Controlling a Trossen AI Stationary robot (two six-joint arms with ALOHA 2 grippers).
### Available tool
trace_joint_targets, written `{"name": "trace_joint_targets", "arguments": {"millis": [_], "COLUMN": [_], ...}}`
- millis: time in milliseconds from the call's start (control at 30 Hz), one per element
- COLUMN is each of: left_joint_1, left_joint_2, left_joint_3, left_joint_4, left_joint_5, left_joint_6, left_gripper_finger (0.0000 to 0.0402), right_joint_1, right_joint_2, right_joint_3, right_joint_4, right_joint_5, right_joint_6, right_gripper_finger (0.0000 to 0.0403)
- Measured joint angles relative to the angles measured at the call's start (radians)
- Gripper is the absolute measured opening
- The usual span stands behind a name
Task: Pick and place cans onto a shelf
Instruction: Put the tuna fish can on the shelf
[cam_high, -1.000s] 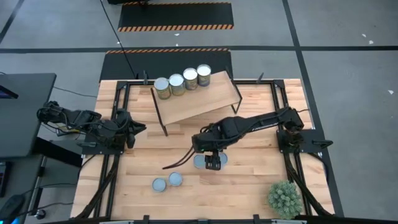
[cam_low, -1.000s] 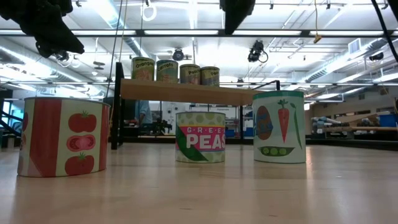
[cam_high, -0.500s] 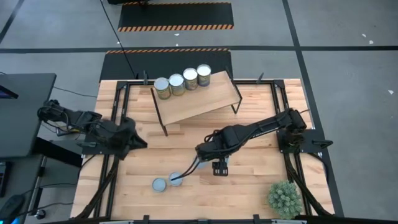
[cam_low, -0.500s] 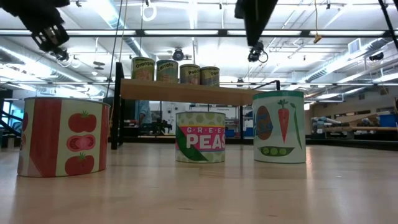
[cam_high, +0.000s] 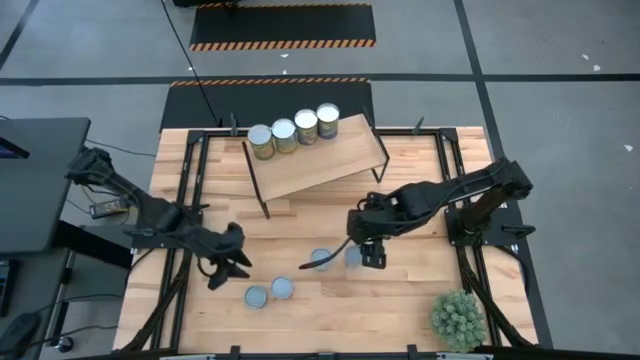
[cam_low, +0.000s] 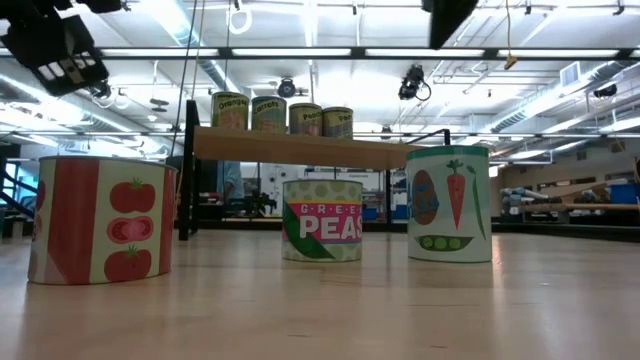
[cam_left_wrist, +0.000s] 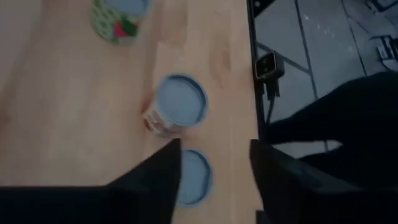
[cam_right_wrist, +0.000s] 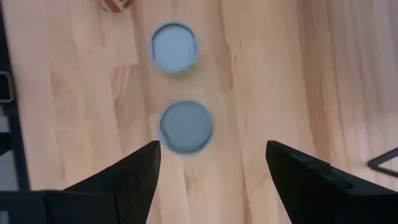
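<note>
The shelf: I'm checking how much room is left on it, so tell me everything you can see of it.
The shelf is a wide light-wood plank on a thin black metal frame with legs, standing at the far middle of the table, skewed to its edges. Four cans stand upright in a close row along its far left edge; the rest of the board is bare. Neither end effector touches it.

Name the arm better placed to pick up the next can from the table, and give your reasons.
Either could, but the right looks better placed. The right gripper hangs open beside the two middle cans, nearer the shelf. The left gripper is open near the front pair, farther from the shelf.
</note>
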Motion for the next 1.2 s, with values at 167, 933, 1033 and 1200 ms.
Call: {"name": "trace_joint_targets", "arguments": {"millis": [167, 933, 1033, 1200], "left_joint_1": [-0.035, -0.127, -0.124, -0.142], "left_joint_2": [0.129, 0.666, 0.683, 0.693], "left_joint_3": [0.112, 0.689, 0.689, 0.673], "left_joint_4": [-0.063, -0.600, -0.620, -0.648], "left_joint_5": [-0.006, -0.081, -0.087, -0.064], "left_joint_6": [-0.012, -0.179, -0.183, -0.203], "left_gripper_finger": [0.0266, 0.0282, 0.0306, 0.0363], "right_joint_1": [0.043, 0.099, 0.101, 0.101], "right_joint_2": [-0.083, -0.317, -0.315, -0.313], "right_joint_3": [-0.067, -0.313, -0.313, -0.313], "right_joint_4": [-0.001, 0.088, 0.088, 0.103], "right_joint_5": [0.002, 0.061, 0.095, 0.111], "right_joint_6": [0.005, -0.061, -0.072, -0.074], "right_gripper_finger": [0.0297, 0.0297, 0.0297, 0.0297]}}
